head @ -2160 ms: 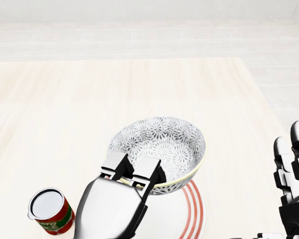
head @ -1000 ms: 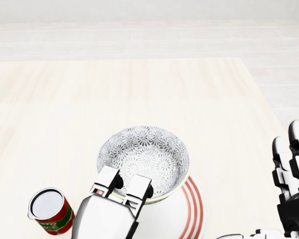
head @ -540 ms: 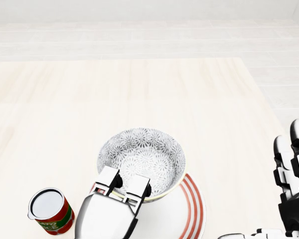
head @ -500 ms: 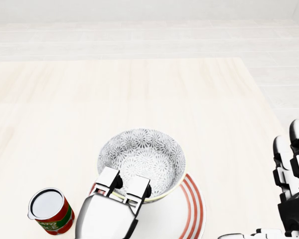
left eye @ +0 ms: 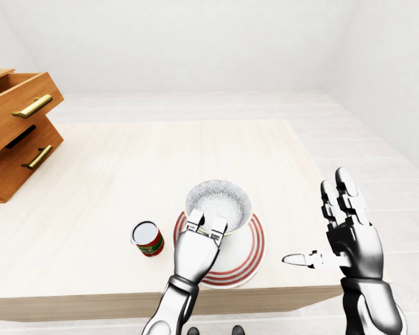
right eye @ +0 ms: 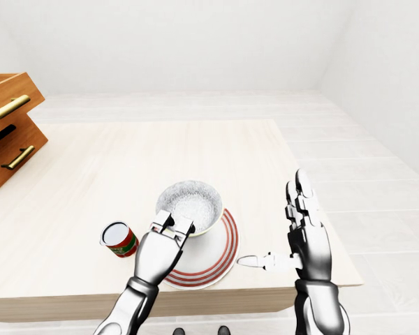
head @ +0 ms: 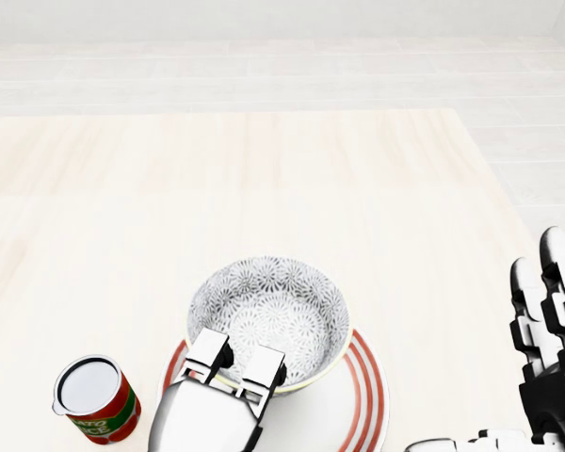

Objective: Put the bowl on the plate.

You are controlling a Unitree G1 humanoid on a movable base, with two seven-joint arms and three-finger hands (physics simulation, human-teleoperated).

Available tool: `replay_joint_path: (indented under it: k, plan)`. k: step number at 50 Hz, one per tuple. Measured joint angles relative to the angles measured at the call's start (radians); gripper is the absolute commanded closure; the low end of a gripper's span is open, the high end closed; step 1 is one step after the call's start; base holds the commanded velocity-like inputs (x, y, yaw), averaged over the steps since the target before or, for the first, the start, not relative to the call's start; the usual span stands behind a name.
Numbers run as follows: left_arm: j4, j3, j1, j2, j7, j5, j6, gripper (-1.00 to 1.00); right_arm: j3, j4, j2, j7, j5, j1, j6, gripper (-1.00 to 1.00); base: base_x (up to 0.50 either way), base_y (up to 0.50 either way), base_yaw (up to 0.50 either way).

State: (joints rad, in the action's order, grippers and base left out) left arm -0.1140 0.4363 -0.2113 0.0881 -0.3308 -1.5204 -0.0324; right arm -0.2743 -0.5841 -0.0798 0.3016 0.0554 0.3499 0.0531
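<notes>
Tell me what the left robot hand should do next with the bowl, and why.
Probably ease the bowl straight down and open the fingers. The left robot hand pinches the bowl's rim, and the bowl already sits over the red-striped plate; whether it rests on the plate I cannot tell. The right robot hand stands open, off to the right.
</notes>
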Motion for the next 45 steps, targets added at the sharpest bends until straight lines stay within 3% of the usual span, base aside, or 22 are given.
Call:
replay_joint_path:
  k: [45]
  plan:
    - [0.078,0.018,-0.04,0.024,-0.113,-0.006,-0.006,1.0,0.028,0.073,0.029,-0.039,-0.024,-0.037,0.01,-1.0,0.0,0.0,0.0]
